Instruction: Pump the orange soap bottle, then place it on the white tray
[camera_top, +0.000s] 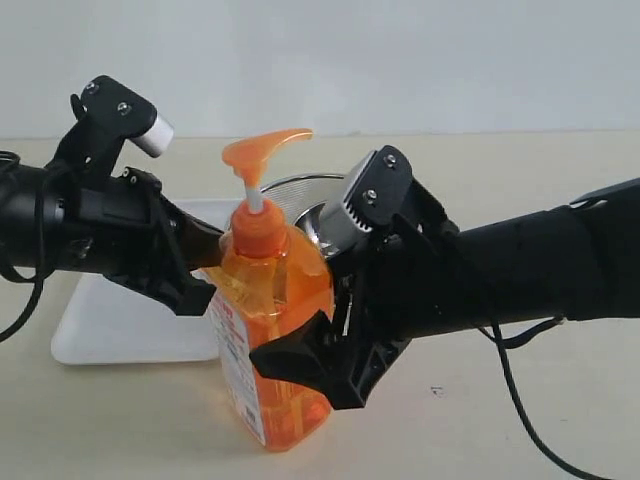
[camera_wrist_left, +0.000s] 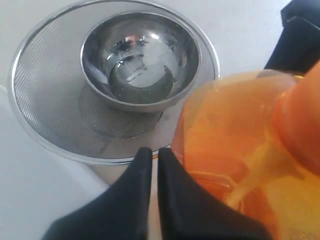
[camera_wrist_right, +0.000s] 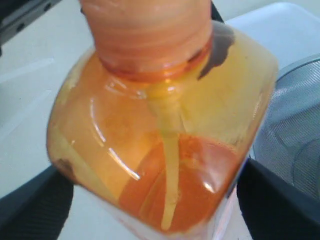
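Between the wide-spread jaws of my right gripper stands the bottle, on the table with a finger close by each side, though I can't tell whether they press it. My left gripper has its fingers pressed together, empty, just beside the bottle's shoulder, with the mesh bowl ahead of its tips. The tray lies beneath the left gripper, on the far side of the bottle from the right one.
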